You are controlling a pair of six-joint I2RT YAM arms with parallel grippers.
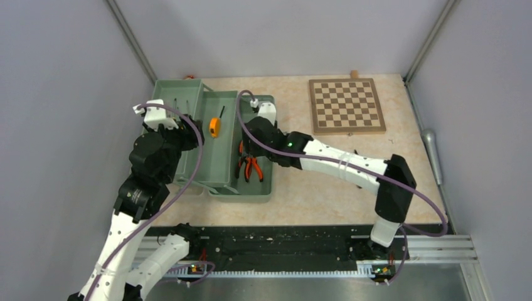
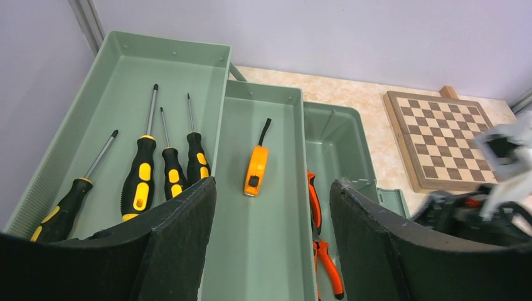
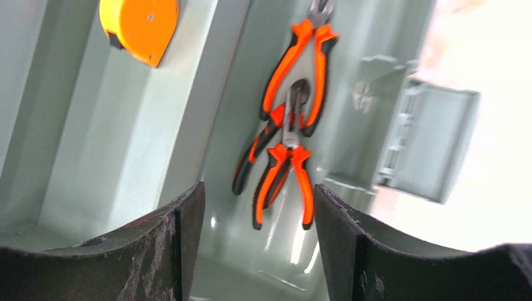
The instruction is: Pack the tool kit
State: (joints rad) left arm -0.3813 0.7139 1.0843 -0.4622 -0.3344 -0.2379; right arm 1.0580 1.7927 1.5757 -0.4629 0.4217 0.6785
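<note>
Seen from above: pale-green toolbox [image 1: 218, 162] fanned open at the left, chessboard [image 1: 346, 105] well apart.

Left wrist: left gripper [image 2: 271, 187] spread wide, empty, over screwdrivers [image 2: 141, 179] and tape measure [image 2: 256, 170] lying in separate trays [image 2: 157, 69].

Right wrist: right gripper [image 3: 254, 195] wide too, holding nothing, above pliers [image 3: 288, 144] in the bottom. Likely trouble: both arms crowding one box, or a lid jammed on a proud handle.

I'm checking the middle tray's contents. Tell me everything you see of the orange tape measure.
The tape measure is small, with an orange plastic-looking case, a dark patch on its upper face and a black strap stretched toward the tray's far wall. It stands on edge and alone on the floor of the pale-green middle tray, touching nothing else.
</note>
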